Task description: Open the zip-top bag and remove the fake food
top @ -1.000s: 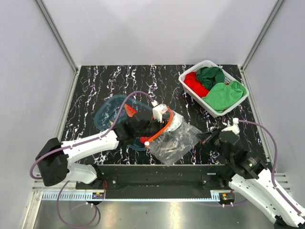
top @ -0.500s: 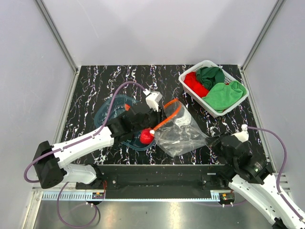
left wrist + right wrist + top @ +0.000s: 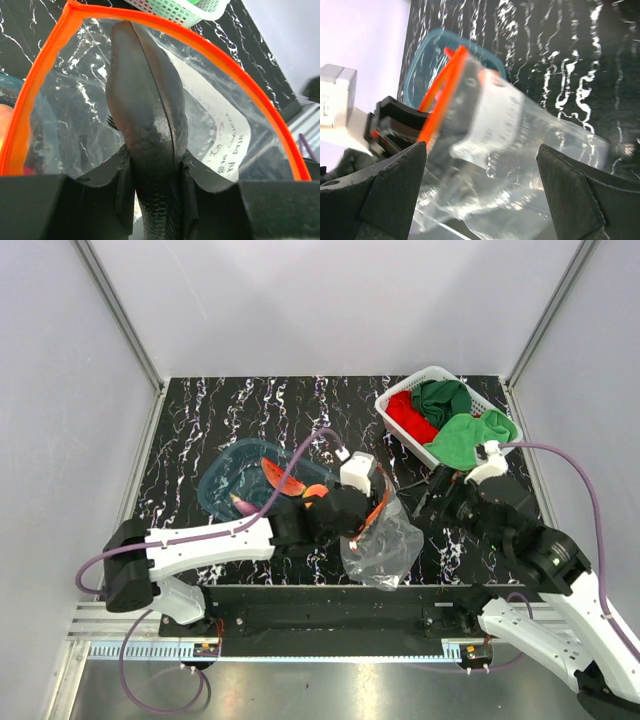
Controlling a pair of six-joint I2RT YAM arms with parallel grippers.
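Several short lines of dark print cross the white label on the clear zip-top bag, at the lower right of the left wrist view. The lettering is seen through the plastic. It runs slantwise and looks reversed, and no word or number can be made out with certainty. In the right wrist view the label sits at the centre of the frame, and its faint grey lines of print are too blurred to read. From the top camera the bag is too small for any lettering to show.
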